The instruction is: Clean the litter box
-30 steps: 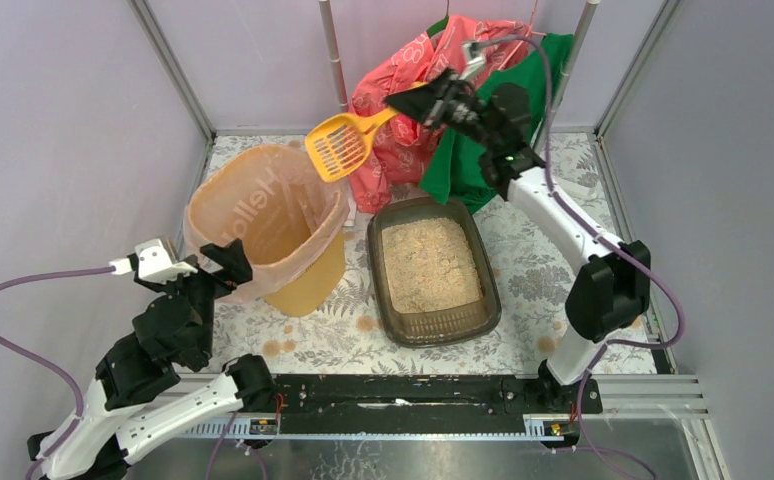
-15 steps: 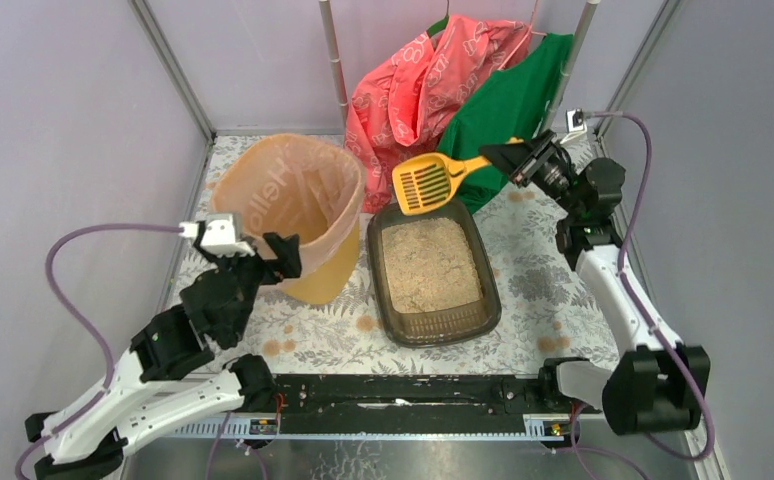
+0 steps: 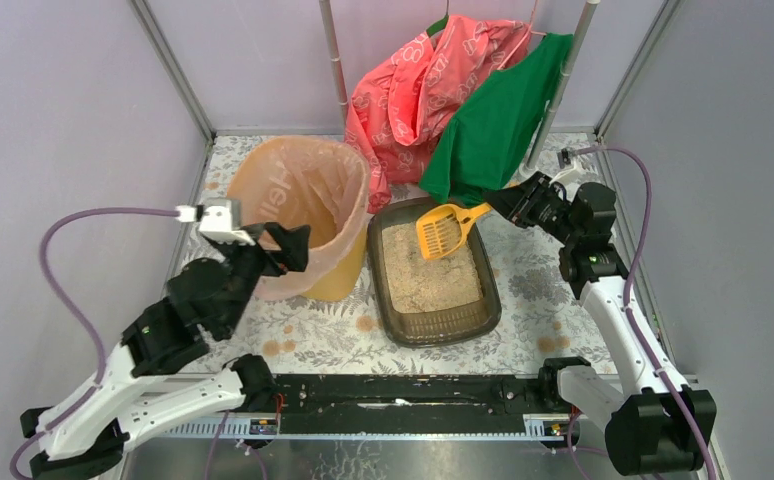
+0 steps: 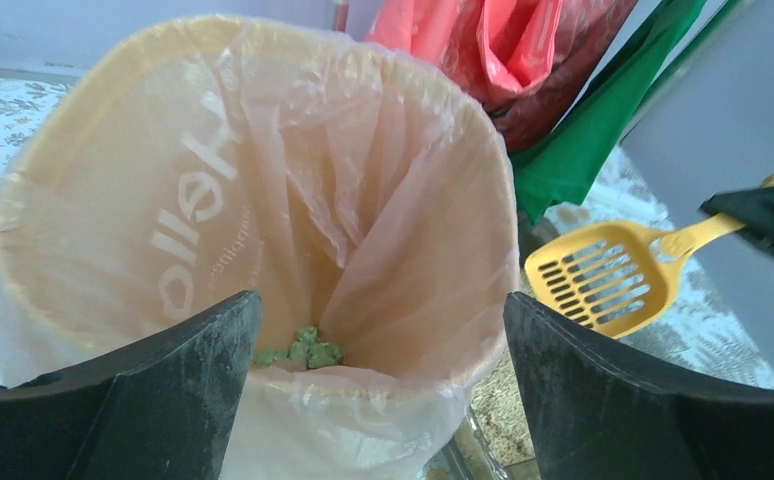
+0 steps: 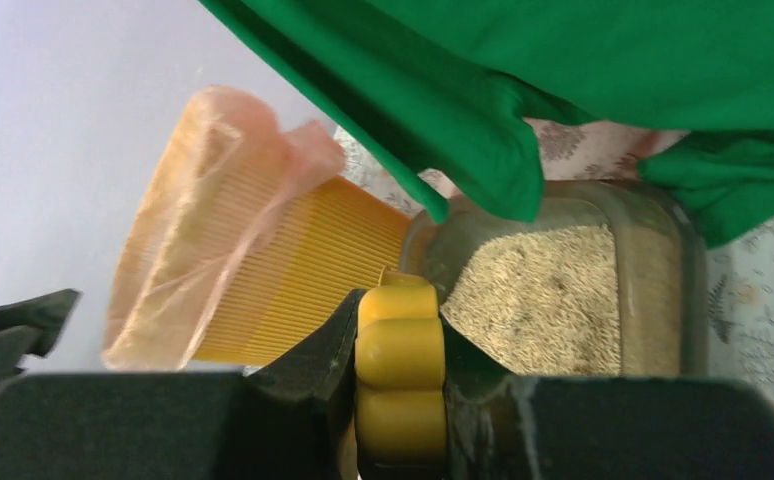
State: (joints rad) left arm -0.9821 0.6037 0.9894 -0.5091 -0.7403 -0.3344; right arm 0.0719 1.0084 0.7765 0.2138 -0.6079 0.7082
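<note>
The litter box (image 3: 439, 328) is a dark tray of beige granules at the table's middle. My right gripper (image 3: 508, 205) is shut on the handle of a yellow slotted scoop (image 3: 441, 232). The scoop's head hangs tilted over the box's far end. In the right wrist view my right gripper (image 5: 400, 312) pinches the yellow handle (image 5: 400, 375), with the litter box (image 5: 668, 290) beyond. My left gripper (image 3: 285, 247) is open at the near rim of the yellow bin (image 3: 298, 165). In the left wrist view, green clumps (image 4: 303, 350) lie inside the peach liner (image 4: 263, 150), and the scoop (image 4: 603, 285) shows at right.
A red cloth (image 3: 413, 85) and a green cloth (image 3: 493, 120) hang from poles at the back, the green one reaching down near the box's far edge. Lilac walls close in the left, right and back. The bin stands right beside the box's left side.
My right arm swung the scoop from near the bin, right and down to the litter box's far end. The left arm advanced rightward and the bin shifted right with it.
</note>
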